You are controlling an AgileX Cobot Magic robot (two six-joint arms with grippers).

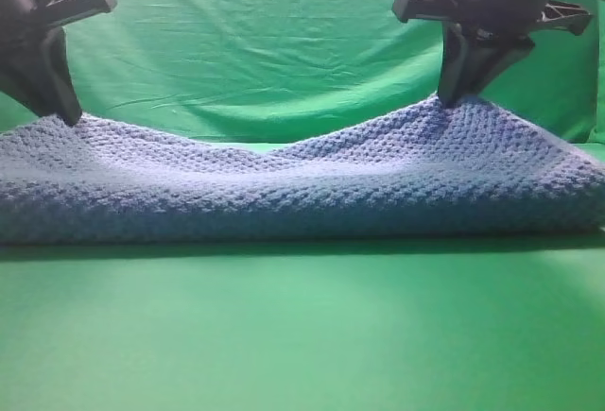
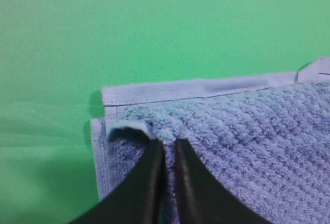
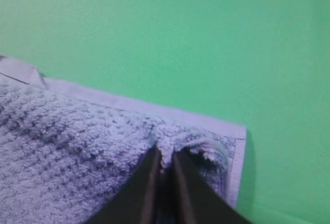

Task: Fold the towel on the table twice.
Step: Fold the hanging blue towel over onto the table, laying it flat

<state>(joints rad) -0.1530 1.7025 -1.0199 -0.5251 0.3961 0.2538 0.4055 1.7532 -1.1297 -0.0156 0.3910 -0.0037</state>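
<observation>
The blue-grey waffle-weave towel [image 1: 302, 189] lies across the green table [image 1: 302, 335], folded over with its front fold along the near side and its upper layer lifted at both far corners. My left gripper [image 1: 66, 113] is shut on the towel's left corner; in the left wrist view its fingers [image 2: 154, 167] pinch the cloth [image 2: 247, 131] just behind the pale trim. My right gripper [image 1: 452, 99] is shut on the right corner; in the right wrist view its fingers [image 3: 149, 177] pinch the towel [image 3: 77, 147] near the trimmed corner. The towel sags between the two grippers.
A wrinkled green backdrop cloth [image 1: 274, 42] hangs behind the towel. Smooth green table surface stretches in front of the towel, and shows beyond the towel's corners in both wrist views [image 2: 129, 28] [image 3: 206, 38].
</observation>
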